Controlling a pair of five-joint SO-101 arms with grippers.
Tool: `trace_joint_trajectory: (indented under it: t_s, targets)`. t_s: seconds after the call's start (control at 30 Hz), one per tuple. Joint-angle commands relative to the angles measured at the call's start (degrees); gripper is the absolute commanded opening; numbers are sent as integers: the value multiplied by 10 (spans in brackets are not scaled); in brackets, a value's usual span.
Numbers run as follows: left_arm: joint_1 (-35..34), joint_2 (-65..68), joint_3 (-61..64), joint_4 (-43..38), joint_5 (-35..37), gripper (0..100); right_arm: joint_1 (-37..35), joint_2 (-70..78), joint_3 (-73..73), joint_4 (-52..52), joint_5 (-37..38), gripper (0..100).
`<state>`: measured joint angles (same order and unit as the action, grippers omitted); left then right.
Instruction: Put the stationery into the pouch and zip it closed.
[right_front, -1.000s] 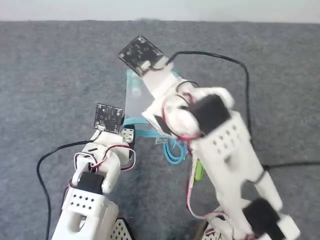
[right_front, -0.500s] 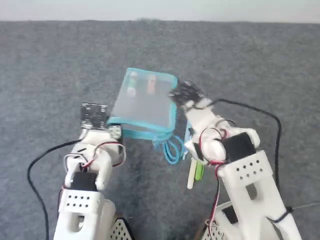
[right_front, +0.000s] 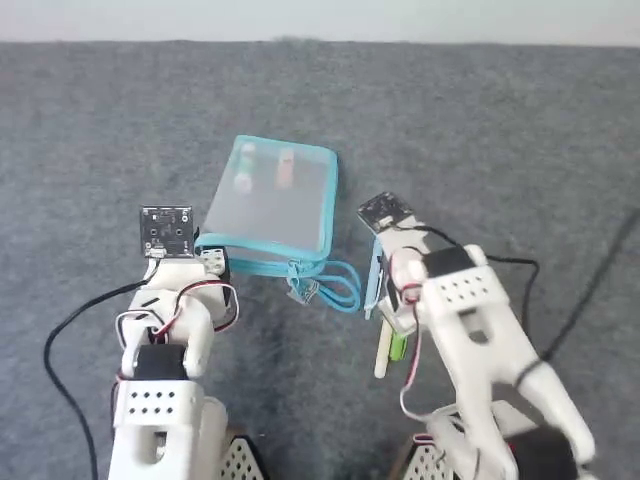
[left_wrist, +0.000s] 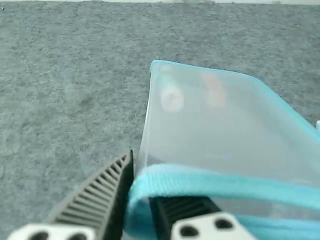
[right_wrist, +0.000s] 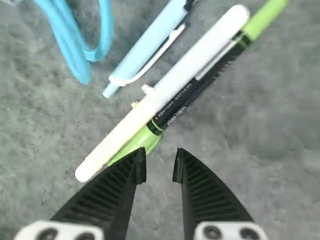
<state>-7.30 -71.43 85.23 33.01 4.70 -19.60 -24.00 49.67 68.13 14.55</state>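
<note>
The pouch (right_front: 275, 205) rests on the grey table (right_front: 500, 130) with its near left corner held up, in front of both arms and nearer the left one. It is translucent with turquoise edging. Two small items show through its far end: a whitish one (right_front: 243, 170) and an orange one (right_front: 286, 168), side by side. A turquoise cord (right_front: 342, 290) loops out from the corner of the pouch nearest the right arm, and a small pull tab (right_front: 303, 291) sits just beside that loop. Whether the zip is open or shut cannot be told.

The left tool (left_wrist: 140, 192) is clamped on the pouch's turquoise hem at the near corner, with one ribbed finger (left_wrist: 107, 192) on each side of the band.

Three pens lie on the table just beside the cord, apart from the pouch: a light blue pen (right_wrist: 150, 47), a white pen (right_wrist: 170, 87) and a green-and-black pen (right_wrist: 215, 62). The white and green pens touch along their length. The blue one lies beside them, nearer the cord.

The right tool (right_wrist: 159, 160) hangs over the near ends of these pens. Its jaws are slightly parted with nothing between them, and one fingertip (right_wrist: 137, 162) is close to the green pen's end.
</note>
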Motion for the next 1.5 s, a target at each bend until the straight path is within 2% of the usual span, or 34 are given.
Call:
trace_joint_trajectory:
  t_s: [0.0, 0.13, 0.3, 0.5, 0.67, 0.83, 1.0, 1.17, 1.3, 1.47]
  targets:
    - [-5, -3, -26, -11, 0, 12, -6, 82, -4, -51, -17, 106]
    - [-4, -3, -26, -11, -1, 12, -6, 113, -5, -70, -19, 106]
    - [-4, -3, -27, -12, -2, 12, -1, 67, -4, -46, -25, 108]
    - [-4, -3, -27, -12, -2, 12, -22, 31, 27, -65, -55, 189]
    - [-4, -3, -27, -12, -2, 12, -60, 65, 43, -95, -57, 188]
    - [-4, -3, -27, -11, -1, 12, -61, 95, 40, -115, -61, 188]
    - [-4, -3, -26, -11, -1, 12, -61, 102, 30, -110, -104, 188]
    - [-4, -3, -26, -11, 0, 12, -58, 116, 37, -109, -115, 163]
    - [-4, -3, -26, -11, 0, 12, 7, 116, 30, -109, -112, 11]
    - [11, -3, -23, -11, -3, 12, 118, 76, -17, -49, -47, 5]
